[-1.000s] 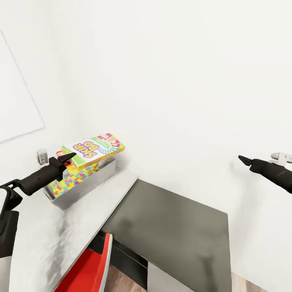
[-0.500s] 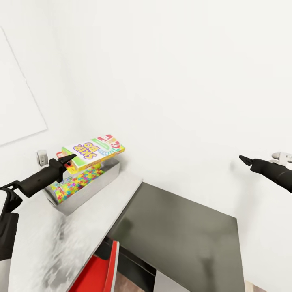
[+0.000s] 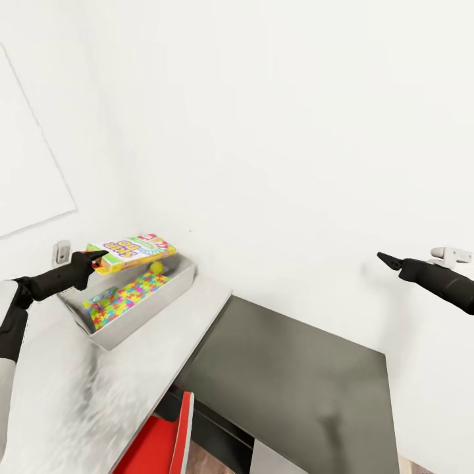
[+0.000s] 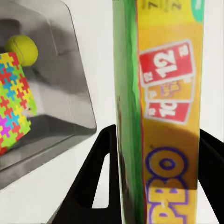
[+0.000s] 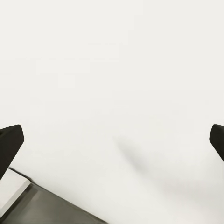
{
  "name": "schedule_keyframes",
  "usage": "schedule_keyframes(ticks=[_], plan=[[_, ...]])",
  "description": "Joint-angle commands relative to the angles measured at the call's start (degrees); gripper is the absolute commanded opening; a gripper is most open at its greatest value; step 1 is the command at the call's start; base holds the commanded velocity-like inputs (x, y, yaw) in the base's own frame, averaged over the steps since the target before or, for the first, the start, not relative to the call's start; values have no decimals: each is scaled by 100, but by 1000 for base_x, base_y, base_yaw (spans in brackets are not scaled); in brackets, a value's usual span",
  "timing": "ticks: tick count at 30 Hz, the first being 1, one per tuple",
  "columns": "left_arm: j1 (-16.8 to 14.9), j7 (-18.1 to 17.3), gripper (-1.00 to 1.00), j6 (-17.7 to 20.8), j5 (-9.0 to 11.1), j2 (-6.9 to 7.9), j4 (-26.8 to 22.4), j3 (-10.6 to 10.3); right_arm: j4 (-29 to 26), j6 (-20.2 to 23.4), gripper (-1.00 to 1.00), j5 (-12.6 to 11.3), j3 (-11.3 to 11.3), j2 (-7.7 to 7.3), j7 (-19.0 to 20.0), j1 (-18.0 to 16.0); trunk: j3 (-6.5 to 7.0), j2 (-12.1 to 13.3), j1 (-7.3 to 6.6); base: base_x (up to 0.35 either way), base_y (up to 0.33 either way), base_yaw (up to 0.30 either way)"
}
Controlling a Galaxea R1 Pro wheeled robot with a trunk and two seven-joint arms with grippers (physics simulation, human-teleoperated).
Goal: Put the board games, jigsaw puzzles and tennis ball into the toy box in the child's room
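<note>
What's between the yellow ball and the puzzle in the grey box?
Nothing: in the toy box the tennis ball sits right against the jigsaw puzzle in the left wrist view.

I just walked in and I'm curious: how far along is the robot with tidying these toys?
Partly done. A jigsaw puzzle and the tennis ball already lie in the toy box. In hand: the left gripper holds the SKIP BO game above the box's far end, not yet released. The right gripper hangs open with nothing in it. The other games and second puzzle can't be confirmed from here.
</note>
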Motion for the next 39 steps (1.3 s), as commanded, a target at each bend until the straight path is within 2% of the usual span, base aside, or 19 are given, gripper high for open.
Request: schedule_keyframes(ticks=[1, 2, 3, 5, 6, 7, 9, 11, 12, 14, 17, 21, 24, 29, 39], plan=[[-175, -31, -100, 11, -76, 70, 291, -101, -2, 32, 100, 19, -5, 0, 37, -6, -17, -8, 1, 0, 0, 0], [-256, -92, -100, -4, -191, 96, 422, -150, -2, 32, 100, 19, -4, 2, 38, -6, -25, -8, 1, 0, 0, 0], [-430, -251, -100, -53, -480, 148, 724, -229, -2, 32, 100, 19, -3, 12, 39, -6, -33, -8, 1, 0, 0, 0], [-630, -473, -100, -112, -848, 190, 1135, -284, -2, 30, 100, 19, 2, 27, 40, -6, -50, -8, 1, 0, 0, 0], [-865, -773, -100, -199, -1299, 214, 1598, -322, -2, 28, 100, 19, 6, 40, 38, -6, -59, -8, 1, 0, 0, 0], [-986, -948, -100, -263, -1550, 215, 1828, -338, -2, 27, 100, 19, 8, 45, 37, -6, -68, -8, 1, 0, 0, 0], [-1383, -1649, -100, -704, -2586, 199, 2683, -369, -2, 28, 100, 19, 10, 42, 37, -6, -85, -8, 1, 0, 0, 0], [-1536, -1940, -100, -944, -2970, 192, 3075, -373, -2, 30, 100, 19, 9, 39, 35, -6, -103, -8, 1, 0, 0, 0], [-1651, -2204, -100, -1135, -3239, 188, 3383, -378, -2, 27, 100, 19, 12, 36, 36, -6, -112, -8, 1, 0, 0, 0], [-1750, -2484, -100, -1324, -3486, 204, 3677, -380, -2, 30, 100, 19, 12, 20, 39, -6, -130, -8, 1, 0, 0, 0], [-1820, -2730, -100, -1678, -3667, 224, 3900, -390, -2, 25, 100, 19, 11, 15, 41, -6, -157, -8, 1, 0, 0, 0], [-1850, -2828, -100, -1874, -3735, 239, 3992, -390, -2, 24, 100, 19, 14, 18, 42, -6, -193, -8, 1, 0, 0, 0], [-1865, -2894, -100, -1882, -3741, 262, 4016, -382, -2, 24, 100, 19, 16, 21, 41, -6, -220, -8, 1, 0, 0, 0], [-1923, -3130, -100, -1629, -3748, 399, 4128, -381, -2, 23, 100, 19, 18, 19, 37, -6, -265, -8, 1, 0, 0, 0], [-1937, -3181, -100, -1559, -3747, 440, 4159, -381, -2, 23, 100, 19, 18, -1, 38, -6, -355, -8, 1, 0, 0, 0]])
